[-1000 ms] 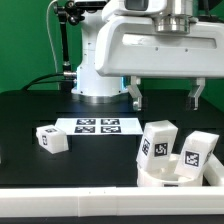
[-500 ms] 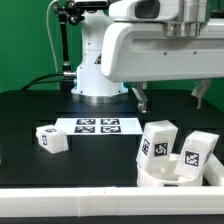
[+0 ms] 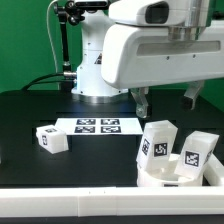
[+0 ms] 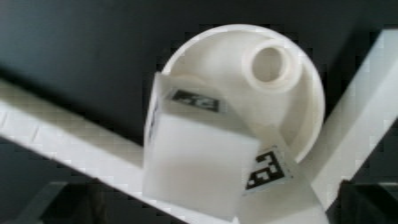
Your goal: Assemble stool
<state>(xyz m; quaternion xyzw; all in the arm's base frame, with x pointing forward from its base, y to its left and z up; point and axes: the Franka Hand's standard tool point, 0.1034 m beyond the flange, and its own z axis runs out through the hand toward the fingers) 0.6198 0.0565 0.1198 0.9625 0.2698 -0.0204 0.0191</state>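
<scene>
The stool is partly put together at the lower corner on the exterior view's right. Its round white seat (image 3: 160, 180) lies on the black worktop (image 3: 30, 165), and two blocky white legs stand in it side by side: the nearer leg (image 3: 157, 141) and the farther leg (image 3: 197, 152), each showing a black-and-white square tag. Whether either is fully fixed in its socket cannot be told. In the wrist view the seat (image 4: 222, 50) shows one round socket hole (image 4: 270, 65) not yet filled, with a tagged leg (image 4: 199, 165) rising in front of it.

A third, loose leg (image 3: 50, 138) lies well apart on the worktop, toward the exterior view's left, just beside the marker board (image 3: 97, 126). A long white rail (image 3: 60, 205) runs along the near edge.

Above the seat hangs the pincer (image 3: 168, 105), its two dark fingers (image 3: 141, 101) apart and holding nothing. Over the last second it has turned a little without sinking or shifting sideways, and it still sits over the two standing legs. The stool parts themselves have not moved.

This likely means that the arm is lining up to come down on one of the standing legs, perhaps to press or turn it home. The loose leg and the empty socket show that the stool is unfinished.
</scene>
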